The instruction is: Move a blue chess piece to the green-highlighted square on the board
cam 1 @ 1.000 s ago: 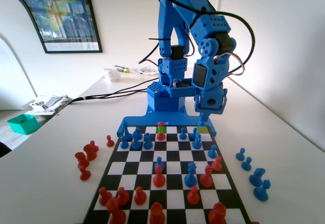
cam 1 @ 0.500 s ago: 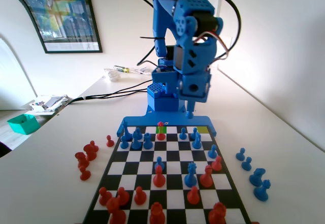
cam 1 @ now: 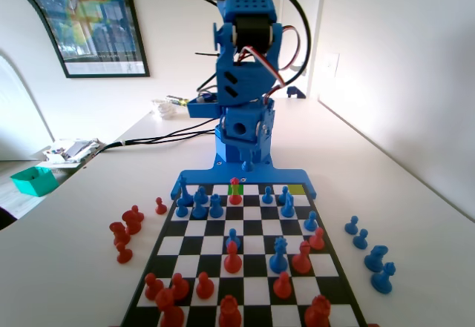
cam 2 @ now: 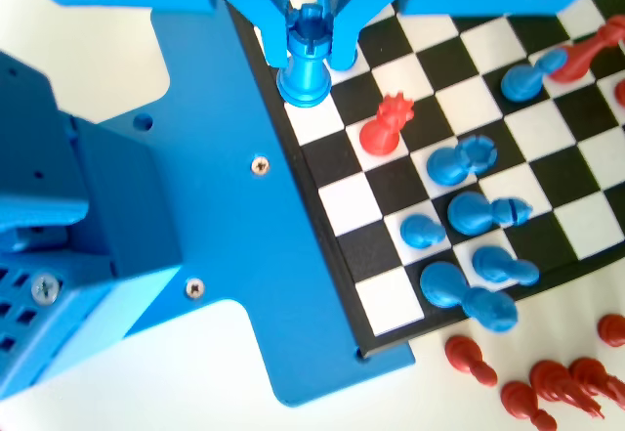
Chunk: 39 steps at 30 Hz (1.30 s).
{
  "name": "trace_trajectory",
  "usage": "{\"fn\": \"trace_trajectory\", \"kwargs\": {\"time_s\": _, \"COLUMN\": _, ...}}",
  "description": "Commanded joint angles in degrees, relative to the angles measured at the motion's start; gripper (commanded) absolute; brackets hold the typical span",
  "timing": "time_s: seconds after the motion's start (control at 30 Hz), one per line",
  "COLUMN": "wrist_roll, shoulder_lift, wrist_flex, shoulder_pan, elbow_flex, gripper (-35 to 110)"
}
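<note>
My gripper (cam 1: 247, 162) hangs over the far edge of the board (cam 1: 256, 227), shut on a slim blue chess piece (cam 1: 247, 167) that is lifted off the squares. In the wrist view the jaws clamp the piece (cam 2: 310, 60) just below its crown, and the gripper (cam 2: 313, 40) sits over the board's edge row (cam 2: 391, 192). The green-highlighted square (cam 1: 237, 186) lies just left of and below the gripper in the fixed view. A red piece (cam 1: 235, 193) stands just in front of that square; it shows in the wrist view (cam 2: 385, 128) a square or so from the held piece.
A lime-green square (cam 1: 297, 189) is in the same far row, to the right. Several blue pieces (cam 1: 200, 205) crowd the far rows and red ones (cam 1: 231, 256) the near rows. Captured red pieces (cam 1: 125, 227) lie left of the board, blue ones (cam 1: 371, 249) right.
The arm has swung left in the fixed view, from above the lime-green square to above the far edge near the green square, carrying the blue piece.
</note>
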Motion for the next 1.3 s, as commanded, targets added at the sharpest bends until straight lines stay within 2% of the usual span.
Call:
{"fn": "trace_trajectory", "kwargs": {"time_s": 0.0, "wrist_roll": -2.5, "shoulder_lift": 2.8, "wrist_flex": -0.1, "shoulder_pan": 4.3, "elbow_flex": 0.9, "gripper": 1}}
{"fn": "trace_trajectory", "kwargs": {"time_s": 0.3, "wrist_roll": -4.2, "shoulder_lift": 2.6, "wrist_flex": -7.1, "shoulder_pan": 8.7, "elbow_flex": 5.8, "gripper": 1}}
{"fn": "trace_trajectory", "kwargs": {"time_s": 0.87, "wrist_roll": 0.6, "shoulder_lift": -4.7, "wrist_flex": -20.7, "shoulder_pan": 10.4, "elbow_flex": 10.4, "gripper": 1}}
{"fn": "trace_trajectory", "kwargs": {"time_s": 1.27, "wrist_roll": 1.2, "shoulder_lift": -5.2, "wrist_flex": -24.6, "shoulder_pan": 10.0, "elbow_flex": 12.7, "gripper": 1}}
